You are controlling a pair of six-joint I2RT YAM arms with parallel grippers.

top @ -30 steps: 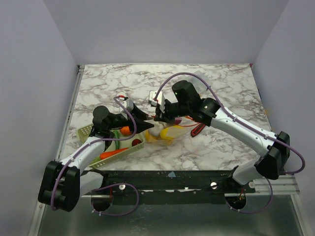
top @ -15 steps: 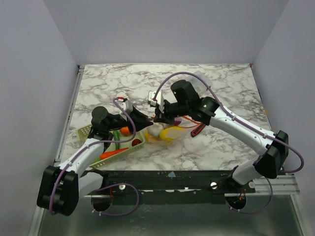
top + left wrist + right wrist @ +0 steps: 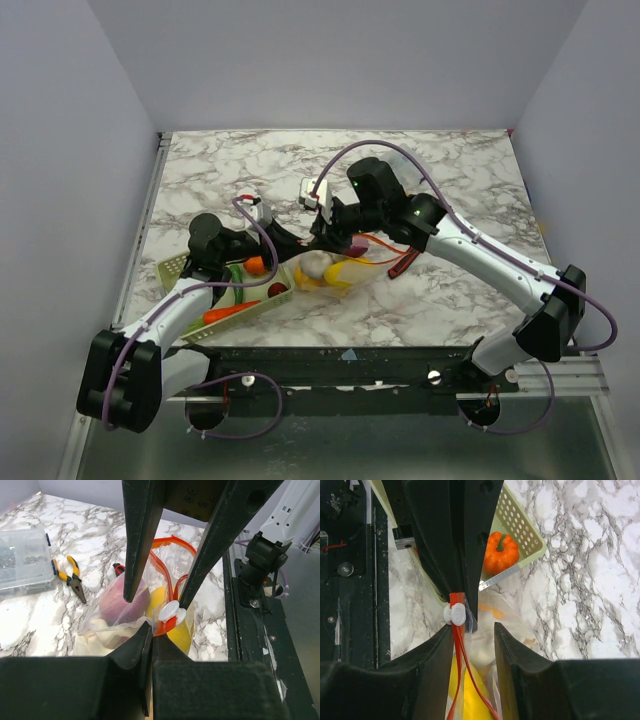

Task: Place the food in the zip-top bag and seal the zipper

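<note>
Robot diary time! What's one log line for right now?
left end effector: shut on zipper end | right end effector: open, straddling zipper | zip-top bag: mouth open | pumpkin: in basket

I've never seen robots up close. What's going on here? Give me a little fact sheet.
Left gripper: shut, pinching the end of the zipper
Right gripper: open, one finger on each side of the zipper, by the white slider
Zip-top bag: mouth gaping, not yet sealed
Inside the bag: yellow piece, pink piece
Basket: holds the pumpkin
</note>
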